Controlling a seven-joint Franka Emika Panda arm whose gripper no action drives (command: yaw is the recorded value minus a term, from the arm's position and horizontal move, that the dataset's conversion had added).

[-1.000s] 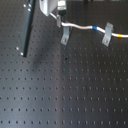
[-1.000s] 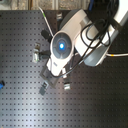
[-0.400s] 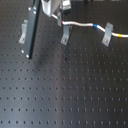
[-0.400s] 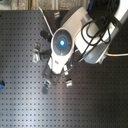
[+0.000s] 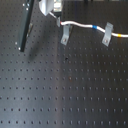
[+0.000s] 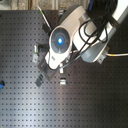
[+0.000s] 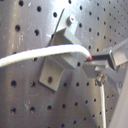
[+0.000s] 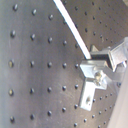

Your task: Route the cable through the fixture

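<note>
The cable (image 5: 82, 24) runs with its long axis across the far part of the tabletop (image 5: 65, 95) in the first exterior view, extending from the gripper (image 5: 59, 21) toward the first exterior view's right, with the blue band (image 5: 91, 26) partway along and a yellow-orange band (image 5: 121, 35) near the frame edge. In the first wrist view the cable (image 7: 40, 53) arcs over the fixture (image 7: 57, 57), a grey bracket standing on a flat foot, and ends at the jaws, which close narrowly on its end at a small red mark (image 7: 90, 59). In the second wrist view the cable (image 8: 72, 27) leads straight away from the jaws across the perforated plate. The fixture (image 5: 65, 35) sits just beside and below the gripper in the first exterior view; a second, matching bracket (image 5: 106, 34) stands farther along the cable, which passes by its top. A dark rod (image 5: 25, 25) leans upright on the other side of the gripper, near it. In the second exterior view the arm's body (image 6: 62, 42) covers the jaws; small brackets (image 6: 39, 79) lie around it. The near half of the tabletop carries only hole rows.
</note>
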